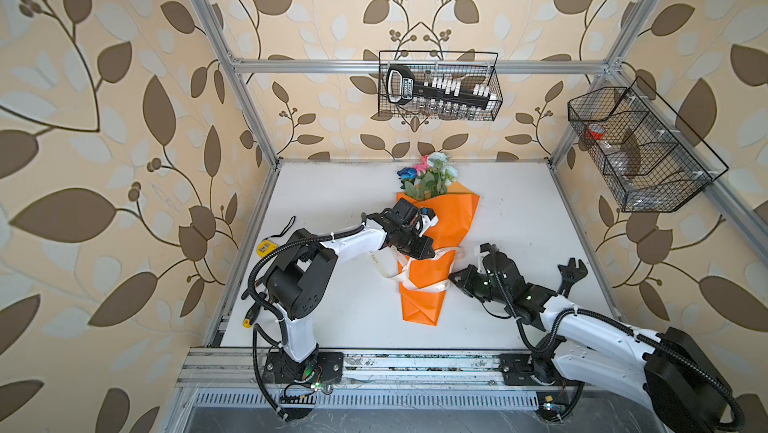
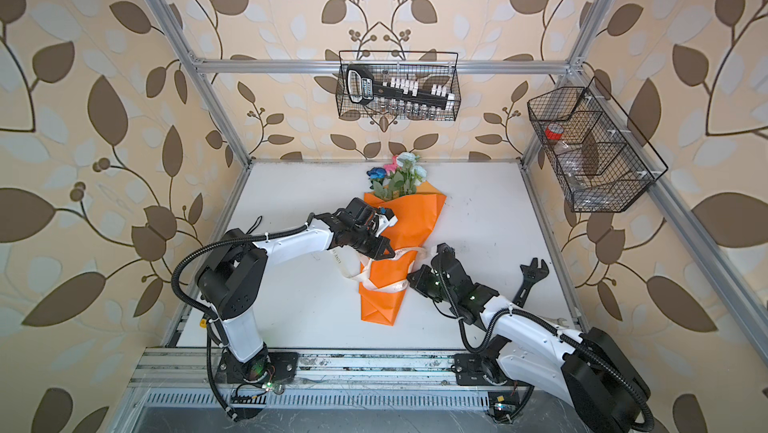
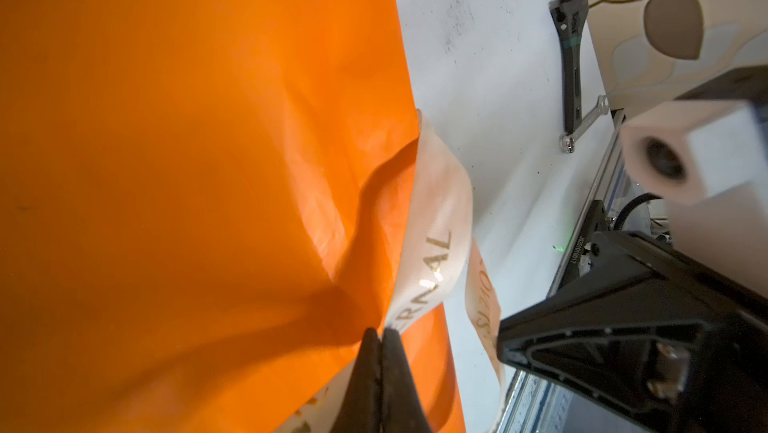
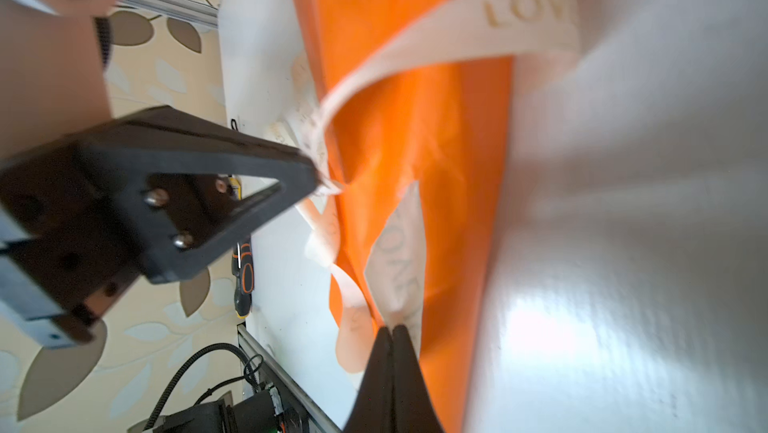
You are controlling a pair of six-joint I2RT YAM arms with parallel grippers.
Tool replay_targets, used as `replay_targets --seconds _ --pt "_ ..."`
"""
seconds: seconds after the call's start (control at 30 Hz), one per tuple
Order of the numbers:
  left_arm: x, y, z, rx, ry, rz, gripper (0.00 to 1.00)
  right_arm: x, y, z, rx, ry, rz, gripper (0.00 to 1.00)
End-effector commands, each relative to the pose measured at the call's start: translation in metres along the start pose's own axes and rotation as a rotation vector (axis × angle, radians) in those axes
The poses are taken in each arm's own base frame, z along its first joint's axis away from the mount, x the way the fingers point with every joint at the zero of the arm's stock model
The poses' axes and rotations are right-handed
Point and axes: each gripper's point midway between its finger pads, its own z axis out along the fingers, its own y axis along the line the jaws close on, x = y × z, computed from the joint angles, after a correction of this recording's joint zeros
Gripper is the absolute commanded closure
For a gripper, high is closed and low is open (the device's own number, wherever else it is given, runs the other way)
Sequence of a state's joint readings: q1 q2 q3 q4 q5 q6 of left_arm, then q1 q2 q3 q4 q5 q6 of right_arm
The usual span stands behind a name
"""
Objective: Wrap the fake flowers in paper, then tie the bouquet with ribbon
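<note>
Left gripper point(image 1: 430, 253) was pressed shut on the cream ribbon point(image 1: 446, 250), pinching a lettered stretch over the middle of the bouquet of fake flowers point(image 1: 453, 219). The left wrist view showed both fingers meeting on the band with no gap. Right gripper point(image 1: 451, 279) was likewise closed, nipping another run of the same ribbon at the bouquet's right edge, lower down the cone.

Bouquet lay flat mid-desk on the white desk point(image 1: 332, 202), with the blooms point(image 1: 434, 167) toward the back wall and the folded point toward the robot. Ribbon looped loosely about the cone's narrow waist, slack on both sides. No finished knot could be made out.

Handling, as judged:
- Bouquet: a light bundle, likely to slide or swing under any sideways tug.
- Orange wrapping paper point(image 3: 166, 161): thin and crisp, already dented near the left gripper. It would crease readily and was probably smooth enough to let the ribbon slip toward the point.
- Stems: hidden inside; could not tell how they lay.
- Ribbon: soft, flat and limp, quick to twist, keeping no shape.

Where to hold: the ribbon, not the paper or blooms. Pinch flat across the band's width, close to the crossing, and pull both sides evenly so the cone would not drag. To steady the bouquet itself, take the waist where the stems gather, never the flower heads.
</note>
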State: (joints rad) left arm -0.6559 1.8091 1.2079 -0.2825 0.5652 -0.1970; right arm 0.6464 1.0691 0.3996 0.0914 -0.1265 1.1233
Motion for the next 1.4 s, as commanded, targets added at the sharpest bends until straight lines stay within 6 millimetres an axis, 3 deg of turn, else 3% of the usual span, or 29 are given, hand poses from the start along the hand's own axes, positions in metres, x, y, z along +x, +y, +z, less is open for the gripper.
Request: replay_targets --seconds 0.0,0.2,0.57,0.7,0.87,1.13,1.37 --pt "-0.026 -0.029 -0.028 0.016 -0.097 0.047 1.0 -0.015 0.02 0.009 -0.029 -0.034 -0.077 1.0" --pt "-0.039 -0.033 -0.043 -0.019 -0.149 0.029 1.0 -0.029 0.031 0.032 -0.022 -0.05 -0.122 1.0" --pt "-0.049 -0.045 -0.055 0.012 -0.199 -0.016 1.0 -0.099 0.055 0.066 -0.005 -0.301 -0.251 1.0" --pt "-0.04 -0.036 -0.044 0.01 -0.167 -0.066 1.0 -0.1 0.05 0.077 -0.009 -0.304 -0.252 1.0" --pt "-0.016 -0.015 -0.015 0.016 -0.101 -0.164 1.0 -0.093 0.034 0.086 0.025 -0.273 -0.256 1.0" --pt "0.007 0.009 0.016 0.007 -0.036 -0.282 1.0 -0.086 0.024 0.083 0.056 -0.251 -0.262 1.0" --pt "0.015 0.03 0.029 -0.066 -0.017 -0.326 1.0 -0.075 0.021 0.082 0.058 -0.198 -0.263 0.98"
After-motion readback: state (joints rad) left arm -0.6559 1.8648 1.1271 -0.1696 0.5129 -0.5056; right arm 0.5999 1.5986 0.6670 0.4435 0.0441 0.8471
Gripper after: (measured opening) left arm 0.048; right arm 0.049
